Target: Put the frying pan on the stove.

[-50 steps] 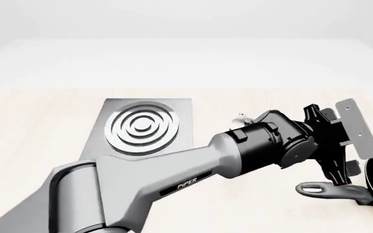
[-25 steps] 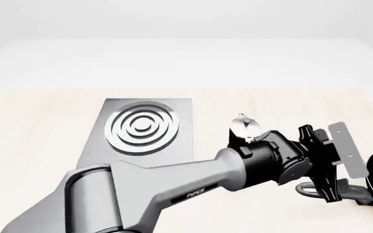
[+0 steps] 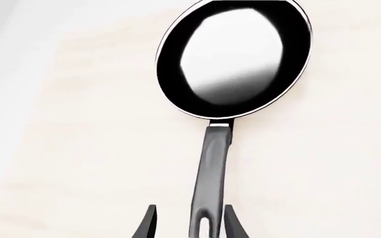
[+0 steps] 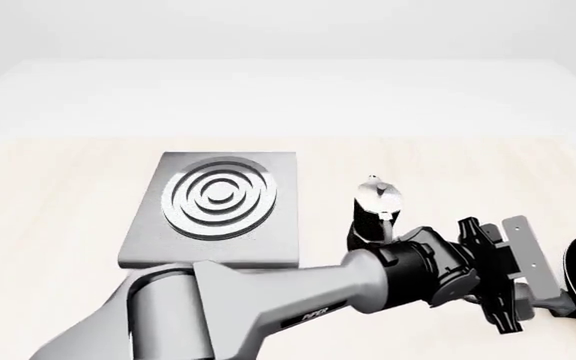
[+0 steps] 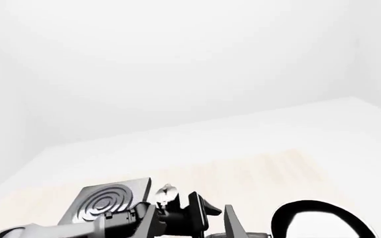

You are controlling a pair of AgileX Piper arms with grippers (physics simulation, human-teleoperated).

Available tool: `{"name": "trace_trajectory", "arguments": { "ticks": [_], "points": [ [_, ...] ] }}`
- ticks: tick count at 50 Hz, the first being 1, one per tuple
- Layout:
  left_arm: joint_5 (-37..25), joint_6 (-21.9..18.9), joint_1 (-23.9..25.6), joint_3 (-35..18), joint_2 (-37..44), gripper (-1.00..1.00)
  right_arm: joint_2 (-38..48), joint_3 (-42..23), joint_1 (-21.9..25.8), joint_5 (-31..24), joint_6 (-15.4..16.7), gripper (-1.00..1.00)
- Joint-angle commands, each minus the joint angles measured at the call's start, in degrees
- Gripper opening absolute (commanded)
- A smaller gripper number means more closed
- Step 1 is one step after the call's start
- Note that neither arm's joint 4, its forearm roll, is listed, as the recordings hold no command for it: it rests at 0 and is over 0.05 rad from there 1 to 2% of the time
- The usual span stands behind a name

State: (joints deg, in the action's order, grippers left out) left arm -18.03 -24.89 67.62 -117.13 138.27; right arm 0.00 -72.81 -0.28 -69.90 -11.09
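Black and glossy, the frying pan [image 3: 233, 59] lies on the pale tabletop [image 3: 78, 148] at the front view's right edge, well apart from the stove [image 4: 216, 202]. It looks rigid and bowl-heavy, so a grip on the long handle may let it tip. The left tool [image 3: 188, 223] is spread, fingers either side of the handle's loop end. Since a second ago it has dropped lower, uncovering the moka pot [image 4: 376, 206].
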Motion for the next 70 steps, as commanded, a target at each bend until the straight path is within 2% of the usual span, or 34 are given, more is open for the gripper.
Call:
{"name": "trace_trajectory", "arguments": {
  "ticks": [1,11,53,64,65,70],
  "points": [
    [1.4,2.8,0.3,0.2,1.8,1.0,0.0,0.4,0.2,0.0,0.1,1.0],
    [0.5,2.7,-0.1,-1.9,3.6,1.0,0.0,0.4,0.2,0.0,-0.1,1.0],
    [2.5,4.3,0.3,-1.7,8.1,1.0,0.0,0.5,0.1,0.0,-1.1,1.0],
    [2.1,4.4,0.0,-3.1,9.9,1.0,0.0,0.6,0.1,0.0,-1.5,1.0],
    [1.9,4.3,-0.2,-3.6,10.1,-1.0,0.0,0.6,0.1,0.0,-1.5,1.0],
    [1.9,3.6,-0.5,-3.7,10.0,-1.0,0.0,0.7,0.0,0.0,-1.5,1.0]
  ]
}}
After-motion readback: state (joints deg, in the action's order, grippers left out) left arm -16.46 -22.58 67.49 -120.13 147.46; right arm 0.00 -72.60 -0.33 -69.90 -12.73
